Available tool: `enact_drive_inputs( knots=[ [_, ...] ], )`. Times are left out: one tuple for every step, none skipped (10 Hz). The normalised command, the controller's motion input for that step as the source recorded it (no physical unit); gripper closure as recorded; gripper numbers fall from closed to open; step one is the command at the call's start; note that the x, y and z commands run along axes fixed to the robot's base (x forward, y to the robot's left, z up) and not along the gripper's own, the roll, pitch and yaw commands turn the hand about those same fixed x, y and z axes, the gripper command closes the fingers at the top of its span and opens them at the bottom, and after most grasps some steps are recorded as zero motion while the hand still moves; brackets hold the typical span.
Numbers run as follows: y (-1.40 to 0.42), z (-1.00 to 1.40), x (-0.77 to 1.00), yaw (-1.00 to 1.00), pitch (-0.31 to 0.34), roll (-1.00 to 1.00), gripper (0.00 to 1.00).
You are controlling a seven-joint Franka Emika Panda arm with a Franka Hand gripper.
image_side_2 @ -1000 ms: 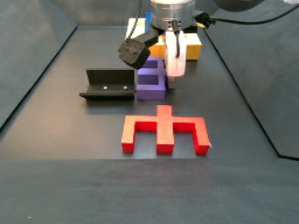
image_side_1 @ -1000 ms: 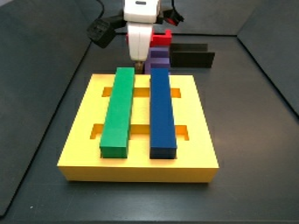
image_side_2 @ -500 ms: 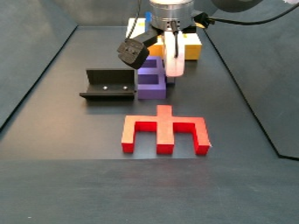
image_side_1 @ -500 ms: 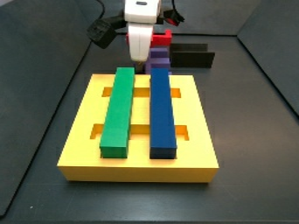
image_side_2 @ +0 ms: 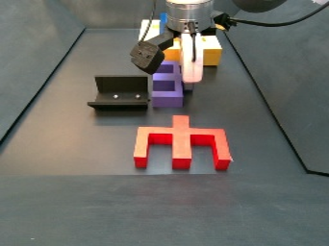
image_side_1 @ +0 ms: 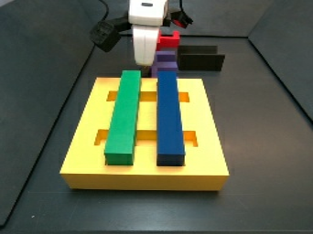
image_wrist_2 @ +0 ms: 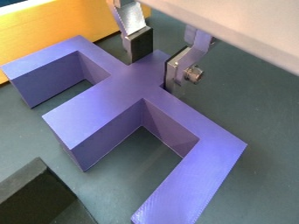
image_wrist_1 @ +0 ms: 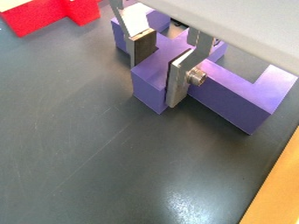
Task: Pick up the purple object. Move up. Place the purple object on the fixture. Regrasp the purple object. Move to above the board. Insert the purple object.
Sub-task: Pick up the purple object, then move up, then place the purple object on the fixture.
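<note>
The purple object [image_side_2: 167,88] lies flat on the dark floor between the board and the red piece, seen close in both wrist views [image_wrist_1: 233,83] [image_wrist_2: 117,114]. My gripper [image_wrist_1: 162,74] [image_wrist_2: 156,70] is down on it, one silver finger on each side of its raised centre tab and pressed against it. In a side view the gripper [image_side_1: 146,46] hides part of the purple object [image_side_1: 166,60]. The fixture [image_side_2: 118,91] stands just beside the purple object, a black bracket, apart from it. The yellow board [image_side_1: 86,137] lies on the other side.
A green bar [image_side_1: 124,114] and a blue bar [image_side_1: 170,114] sit in the board's slots. A red forked piece [image_side_2: 183,144] lies flat beyond the purple object. Dark walls close in the floor on both sides.
</note>
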Motion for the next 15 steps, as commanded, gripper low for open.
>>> enact_drive_inputs(
  knots=[
    [0.0, 0.0, 0.0, 0.0, 0.0, 0.0, 1.0],
    [0.0, 0.0, 0.0, 0.0, 0.0, 0.0, 1.0],
    [0.0, 0.0, 0.0, 0.0, 0.0, 0.0, 1.0],
    [0.0, 0.0, 0.0, 0.0, 0.0, 0.0, 1.0],
    [0.0, 0.0, 0.0, 0.0, 0.0, 0.0, 1.0],
    [0.0, 0.0, 0.0, 0.0, 0.0, 0.0, 1.0],
    [0.0, 0.0, 0.0, 0.0, 0.0, 0.0, 1.0],
    [0.0, 0.0, 0.0, 0.0, 0.0, 0.0, 1.0],
    [0.0, 0.0, 0.0, 0.0, 0.0, 0.0, 1.0],
    [0.0, 0.83, 0.0, 0.0, 0.0, 0.0, 1.0],
    [0.05, 0.81, 0.0, 0.02, 0.006, 0.01, 1.0],
    [0.03, 0.6, -0.03, 0.03, 0.028, -0.01, 1.0],
    [0.01, 0.21, 0.01, 0.01, 0.007, -0.03, 1.0],
    [0.0, -0.01, -0.01, 0.0, 0.0, 0.01, 1.0],
    [0.16, 0.0, 0.0, 0.03, 0.0, -0.12, 1.0]
  ],
)
